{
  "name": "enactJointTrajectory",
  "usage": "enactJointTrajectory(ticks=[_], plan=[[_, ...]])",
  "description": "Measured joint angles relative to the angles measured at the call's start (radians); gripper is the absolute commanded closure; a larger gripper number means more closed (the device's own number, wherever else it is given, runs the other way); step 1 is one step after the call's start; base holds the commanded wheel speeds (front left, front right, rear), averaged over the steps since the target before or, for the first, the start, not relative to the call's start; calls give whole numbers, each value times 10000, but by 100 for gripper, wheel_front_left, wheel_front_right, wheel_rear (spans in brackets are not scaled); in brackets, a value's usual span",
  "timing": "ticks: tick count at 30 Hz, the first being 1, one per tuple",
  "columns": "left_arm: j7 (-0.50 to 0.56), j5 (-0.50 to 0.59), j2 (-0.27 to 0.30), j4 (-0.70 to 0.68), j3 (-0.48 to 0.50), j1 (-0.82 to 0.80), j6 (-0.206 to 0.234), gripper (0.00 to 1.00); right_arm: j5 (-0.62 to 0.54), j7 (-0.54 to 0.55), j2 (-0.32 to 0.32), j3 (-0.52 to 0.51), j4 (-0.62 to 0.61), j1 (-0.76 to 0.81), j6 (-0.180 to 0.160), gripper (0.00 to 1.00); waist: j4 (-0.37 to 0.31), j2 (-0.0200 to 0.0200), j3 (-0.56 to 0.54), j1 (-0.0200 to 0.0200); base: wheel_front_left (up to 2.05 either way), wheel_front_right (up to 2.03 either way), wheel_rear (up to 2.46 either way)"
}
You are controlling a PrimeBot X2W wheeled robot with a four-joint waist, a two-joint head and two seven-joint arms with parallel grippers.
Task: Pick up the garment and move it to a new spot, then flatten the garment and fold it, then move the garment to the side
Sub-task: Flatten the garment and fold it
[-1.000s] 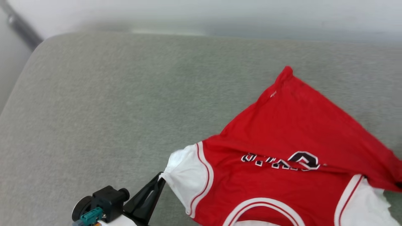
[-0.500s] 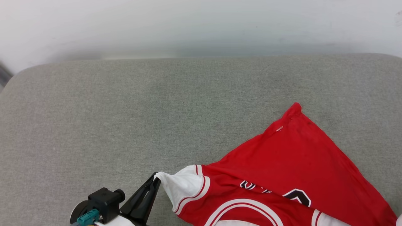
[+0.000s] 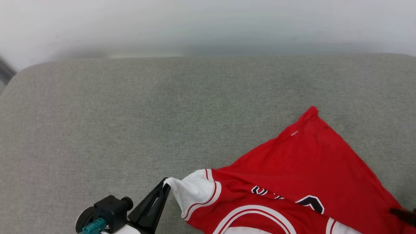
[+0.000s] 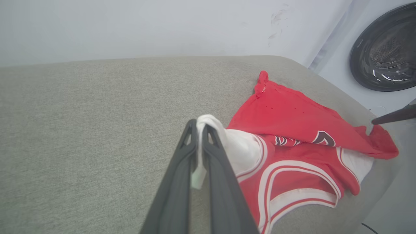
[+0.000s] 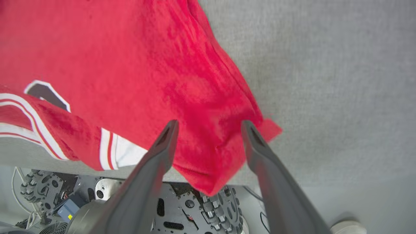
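Release: right gripper (image 5: 209,125) fingers now apart at 4 o'clock; left gripper (image 4: 200,125) clamps the jersey sleeve (image 4: 240,146); we flatten next.

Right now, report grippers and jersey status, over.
Left gripper shut on garment, white sleeve. Right gripper open, astride red corner. Cloth rumpled on grey cushion, corner overhanging. Nothing blocking.

A count of what is here
One garment (image 3: 292,182), one grey cushion (image 3: 130,130), two grippers: left gripper (image 4: 200,125) and right gripper (image 5: 209,125); one round drum door (image 4: 383,48).
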Motion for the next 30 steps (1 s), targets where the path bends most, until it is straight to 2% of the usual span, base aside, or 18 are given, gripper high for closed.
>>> enactJointTrajectory(ticks=[6, 13, 20, 30], plan=[[276, 385, 77, -391, -219, -300, 61, 100, 322, 617, -412, 263, -909, -1574, 0, 0, 345, 0, 448, 0, 0, 0, 0], [449, 644, -113, -857, -476, -915, -33, 100, -362, 1267, -104, 1308, -1083, -3804, 0, 0, 1028, 0, 1180, 1, 0, 0, 0], [466, 828, -481, -911, -823, -1481, -282, 100, -1187, 1522, -134, 1758, 347, -5335, 0, 0, 1874, 0, 2015, 3, 0, 0, 0], [276, 809, -907, -508, -1049, -1948, -535, 100, -1908, 1172, -552, 1570, 1937, -5794, 0, 0, 3095, 0, 2894, 2, 0, 0, 0]])
